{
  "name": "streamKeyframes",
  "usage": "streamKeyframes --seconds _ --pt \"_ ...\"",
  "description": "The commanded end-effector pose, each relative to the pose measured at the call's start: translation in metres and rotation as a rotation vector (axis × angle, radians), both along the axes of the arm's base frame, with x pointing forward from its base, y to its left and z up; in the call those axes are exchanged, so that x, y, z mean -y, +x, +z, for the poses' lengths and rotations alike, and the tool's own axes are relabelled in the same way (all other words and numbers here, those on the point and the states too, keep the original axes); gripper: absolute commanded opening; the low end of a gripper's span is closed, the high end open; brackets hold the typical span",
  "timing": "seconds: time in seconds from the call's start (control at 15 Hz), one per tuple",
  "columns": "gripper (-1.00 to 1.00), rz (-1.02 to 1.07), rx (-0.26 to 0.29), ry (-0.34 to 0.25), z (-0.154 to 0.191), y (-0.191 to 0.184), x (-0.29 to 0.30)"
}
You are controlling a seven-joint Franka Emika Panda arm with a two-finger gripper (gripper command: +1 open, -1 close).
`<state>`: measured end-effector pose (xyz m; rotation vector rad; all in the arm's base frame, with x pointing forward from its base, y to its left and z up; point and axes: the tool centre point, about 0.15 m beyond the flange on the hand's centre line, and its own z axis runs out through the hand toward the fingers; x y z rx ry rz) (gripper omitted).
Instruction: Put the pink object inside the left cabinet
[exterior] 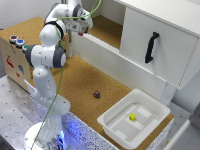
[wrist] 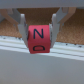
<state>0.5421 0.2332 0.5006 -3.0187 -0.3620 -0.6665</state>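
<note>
While the white jointed Franka arm (exterior: 47, 60) bends over the back of the cork-brown work surface (exterior: 80, 80), its gripper (exterior: 83, 30) hangs at the low white front wall of the left cabinet (exterior: 107, 27), the open white-walled bay with a cork floor. From the exterior view the small load is just a red patch between the fingers. The wrist view settles it: the tiny reddish-pink cube (wrist: 38, 39), marked with dark letters, sits pinched between the two pale grey fingers (wrist: 21, 25), the jaws pressed against its opposite sides. Behind the cube lies brown cork; just below it runs the cabinet's white wall (wrist: 45, 50).

Beside that bay, the white cabinet door with its black handle (exterior: 151, 47) stands closed. Near the middle of the work surface rests a small dark maroon-purple object (exterior: 96, 94), well apart from the gripper. Toward the surface's front corner sits a white plastic tray (exterior: 112, 122) with a small yellow cube (exterior: 132, 117) inside. A wooden box with coloured round buttons (exterior: 17, 41) stands at the surface's far edge, beside the arm.
</note>
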Motion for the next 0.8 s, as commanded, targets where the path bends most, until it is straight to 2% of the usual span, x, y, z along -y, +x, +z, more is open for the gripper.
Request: streamKeyframes --seconds 0.0,0.13,0.27,0.6,0.73 --pt "-1.0 -0.05 0.092 0.017 -0.027 0.051 -0.01" --pt "-1.0 -0.063 0.104 0.039 -0.02 0.07 -0.012" --pt "-1.0 -0.079 0.129 0.027 -0.008 0.086 -0.009" --pt "-1.0 -0.133 0.113 -0.007 -0.01 0.117 0.005" --pt "-1.0 -0.182 0.1 -0.001 -0.015 0.128 0.016"
